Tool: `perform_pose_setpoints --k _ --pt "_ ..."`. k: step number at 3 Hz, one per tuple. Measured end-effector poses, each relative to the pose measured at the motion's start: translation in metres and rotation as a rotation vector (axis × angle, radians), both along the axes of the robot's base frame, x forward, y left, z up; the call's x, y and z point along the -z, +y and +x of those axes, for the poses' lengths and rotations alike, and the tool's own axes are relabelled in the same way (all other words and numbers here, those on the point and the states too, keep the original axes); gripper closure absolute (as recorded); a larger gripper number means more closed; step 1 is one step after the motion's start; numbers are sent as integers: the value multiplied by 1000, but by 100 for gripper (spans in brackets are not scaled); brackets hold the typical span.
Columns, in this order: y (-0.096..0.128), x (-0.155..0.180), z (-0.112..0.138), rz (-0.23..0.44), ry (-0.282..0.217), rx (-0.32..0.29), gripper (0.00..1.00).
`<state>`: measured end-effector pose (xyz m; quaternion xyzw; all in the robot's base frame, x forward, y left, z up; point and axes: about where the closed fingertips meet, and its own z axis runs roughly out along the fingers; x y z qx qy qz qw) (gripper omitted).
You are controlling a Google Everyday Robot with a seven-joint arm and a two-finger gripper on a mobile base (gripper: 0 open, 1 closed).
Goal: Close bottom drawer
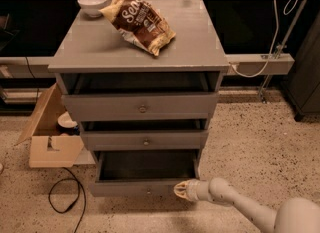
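Speckled terrazzo floor [260, 147], beige and rough-looking. Grey wooden table [200, 42], boxy, flat matte top, three stacked drawers, all with plain rectangular fronts. Top drawer [110, 106] has the tallest front and a round knob, slightly out. Middle drawer [115, 139] has a lower front and a small knob, also slightly out. The bottom drawer [125, 188] is lowest in the table, pulled well out, dark bare interior showing, low plain front near the floor. Robot arm [240, 207] is smooth, off-white and tubular, coming in from the lower right. Open cardboard box [50, 149] sits on the floor left of the table, flaps up, with a pale dish [66, 121] inside. Crinkled brown and yellow chip bag [140, 23] lies on the table top, glossy and slightly puffed. Small round white bowl [92, 2] stands at the back left corner, beside the bag. Thin black cable [65, 197] loops on the floor below the box. Gripper [182, 191] is cream-coloured with a rounded tip, at the right end of the bottom drawer's front panel, touching or just at its outer face. The jaws are clenched.
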<state>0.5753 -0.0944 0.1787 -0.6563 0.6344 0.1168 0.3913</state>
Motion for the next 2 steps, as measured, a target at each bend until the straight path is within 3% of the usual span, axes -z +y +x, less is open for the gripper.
perform_pose_setpoints --k 2 --pt "-1 14 14 -25 -13 28 100"
